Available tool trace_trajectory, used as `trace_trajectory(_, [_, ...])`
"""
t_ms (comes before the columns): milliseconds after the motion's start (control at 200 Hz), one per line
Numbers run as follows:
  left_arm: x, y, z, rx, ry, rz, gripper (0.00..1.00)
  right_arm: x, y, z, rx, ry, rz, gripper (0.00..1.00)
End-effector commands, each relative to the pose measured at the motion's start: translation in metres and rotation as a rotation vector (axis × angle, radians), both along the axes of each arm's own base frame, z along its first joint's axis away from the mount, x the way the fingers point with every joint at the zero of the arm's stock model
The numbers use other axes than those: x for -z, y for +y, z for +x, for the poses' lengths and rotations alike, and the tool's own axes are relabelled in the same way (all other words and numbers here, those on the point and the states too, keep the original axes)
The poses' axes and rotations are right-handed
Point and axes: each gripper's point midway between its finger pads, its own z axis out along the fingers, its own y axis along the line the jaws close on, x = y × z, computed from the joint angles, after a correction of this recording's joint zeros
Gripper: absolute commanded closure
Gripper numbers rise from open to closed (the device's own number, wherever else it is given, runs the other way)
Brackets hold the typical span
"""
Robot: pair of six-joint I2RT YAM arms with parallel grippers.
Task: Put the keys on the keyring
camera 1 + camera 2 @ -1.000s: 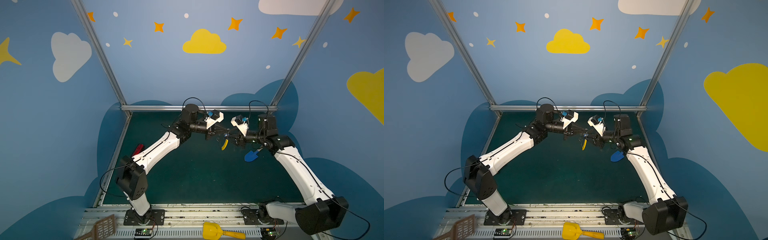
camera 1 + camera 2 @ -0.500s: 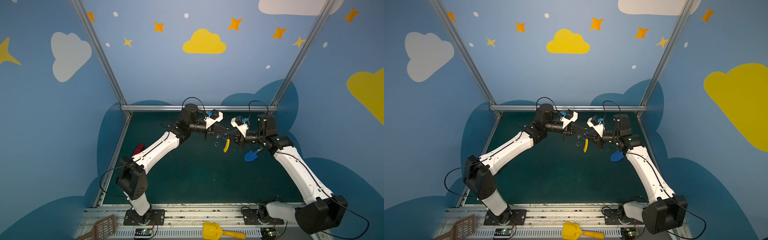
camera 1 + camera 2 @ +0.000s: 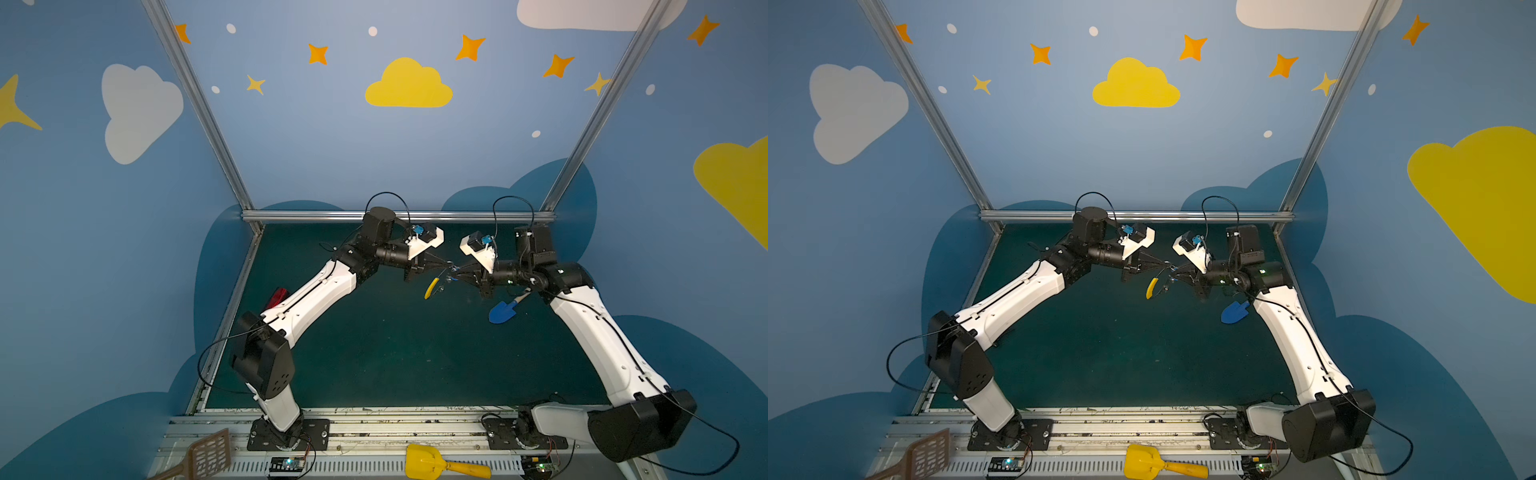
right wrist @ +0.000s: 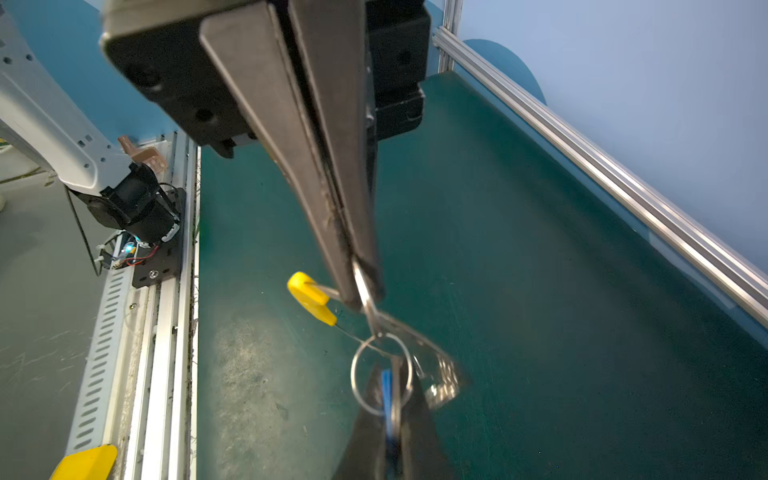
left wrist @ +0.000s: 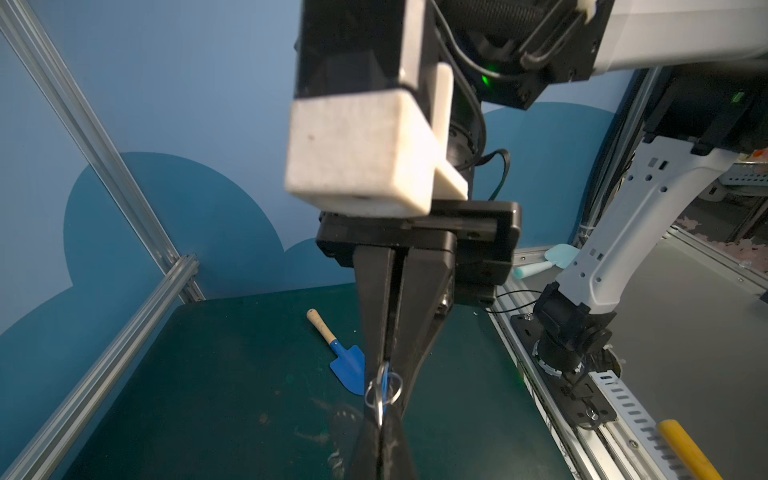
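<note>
- right end effector (image 5: 384, 360) has closed since a second ago, now clamped on the keys (image 4: 438, 372) by the blue tag (image 4: 387, 395).
- left end effector (image 4: 360, 291), jaws together, pinches the keyring (image 4: 311, 297).
- both meet tip to tip above the counter (image 3: 374, 353).

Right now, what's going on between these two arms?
Both arms meet in mid-air above the green mat. The left gripper has its jaws shut on the keyring, pinching the metal hoop beside its yellow sleeve. The right gripper has its jaws shut on the blue tag of the keys, whose small ring and silver key hang right at the hoop. Whether the ring is threaded on cannot be told.
</note>
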Motion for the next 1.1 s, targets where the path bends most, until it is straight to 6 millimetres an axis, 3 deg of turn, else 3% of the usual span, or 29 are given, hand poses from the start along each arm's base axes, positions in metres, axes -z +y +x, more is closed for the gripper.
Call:
trace_trajectory(0, [-0.002, 0.005, -0.001, -0.007, -0.022, 0.02, 0.96, 0.004, -0.008, -0.002, 0.018, 0.001, -0.072, 1.0])
trace_trajectory(421, [0.012, 0.0, 0.004, -0.001, 0.026, 0.054, 0.96, 0.0, 0.006, -0.009, -0.054, -0.104, -0.172, 1.0])
trace_trajectory(761, [-0.005, 0.001, -0.005, 0.039, -0.016, 0.01, 0.96, 0.016, 0.005, 0.0, -0.014, -0.062, -0.195, 1.0])
trace_trajectory(1091, [-0.006, 0.003, -0.008, 0.051, -0.033, 0.004, 0.96, 0.023, 0.008, 0.001, -0.022, -0.04, -0.218, 1.0])
